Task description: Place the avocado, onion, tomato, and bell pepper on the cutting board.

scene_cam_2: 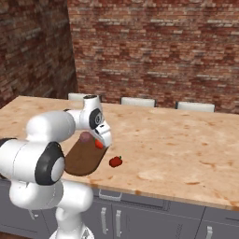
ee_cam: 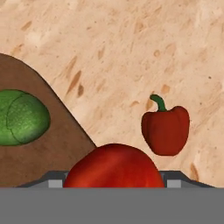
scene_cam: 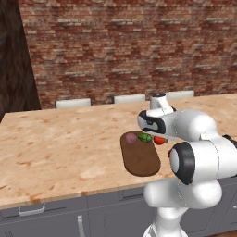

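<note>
The two-finger gripper point(ee_cam: 114, 181) held the bright orange-red tomato point(ee_cam: 113, 167), jaws clamped on it, at the dark brown oval cutting board point(ee_cam: 39, 162); green avocado point(ee_cam: 21, 117) and purple onion point(scene_cam: 131, 138) sat aboard. Beyond, the dark red bell pepper point(ee_cam: 165, 128) waited on the counter point(ee_cam: 131, 52).

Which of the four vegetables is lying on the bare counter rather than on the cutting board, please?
The bell pepper: dark red with a green stem, it sits alone on the counter beside the cutting board.

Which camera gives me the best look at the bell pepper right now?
The hand view: the bell pepper is large and unobstructed on the counter, off the cutting board. The right base view shows it small.
</note>
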Motion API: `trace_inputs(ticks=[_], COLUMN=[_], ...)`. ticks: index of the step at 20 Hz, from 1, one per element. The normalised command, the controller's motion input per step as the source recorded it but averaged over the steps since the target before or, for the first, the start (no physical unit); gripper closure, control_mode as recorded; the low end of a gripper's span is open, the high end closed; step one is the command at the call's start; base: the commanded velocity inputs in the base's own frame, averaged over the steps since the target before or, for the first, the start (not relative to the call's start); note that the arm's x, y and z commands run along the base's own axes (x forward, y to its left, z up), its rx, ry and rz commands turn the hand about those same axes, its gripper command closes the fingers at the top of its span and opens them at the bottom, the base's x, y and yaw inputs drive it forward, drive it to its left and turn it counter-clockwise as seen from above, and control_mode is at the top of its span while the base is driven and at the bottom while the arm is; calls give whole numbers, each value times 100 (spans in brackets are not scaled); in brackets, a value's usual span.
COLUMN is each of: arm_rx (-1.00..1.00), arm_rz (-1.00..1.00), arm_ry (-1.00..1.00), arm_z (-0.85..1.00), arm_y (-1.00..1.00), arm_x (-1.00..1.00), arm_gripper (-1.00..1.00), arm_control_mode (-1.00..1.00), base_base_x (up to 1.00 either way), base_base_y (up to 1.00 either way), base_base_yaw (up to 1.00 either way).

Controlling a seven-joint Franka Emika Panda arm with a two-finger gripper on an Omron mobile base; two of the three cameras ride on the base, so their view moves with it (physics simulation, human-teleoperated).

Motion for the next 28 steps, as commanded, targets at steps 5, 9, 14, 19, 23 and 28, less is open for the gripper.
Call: trace_inputs(ticks=[5, 9, 14, 19, 23, 28], arm_rx=[-1, -4, -1, 0, 0, 0], arm_rz=[0, 0, 0, 0, 0, 0], arm_ry=[9, 10, 9, 7, 8, 8], arm_z=[-21, -27, -11, -10, -18, -15], arm_y=[73, 76, 39, 9, 0, 3], arm_x=[0, 0, 0, 0, 0, 0], arm_gripper=[100, 100, 100, 100, 100, 100], arm_control_mode=[-100, -100, -100, -100, -100, -100], base_base_x=[0, 0, 0, 0, 0, 0], base_base_y=[0, 0, 0, 0, 0, 0], base_base_yaw=[0, 0, 0, 0, 0, 0])
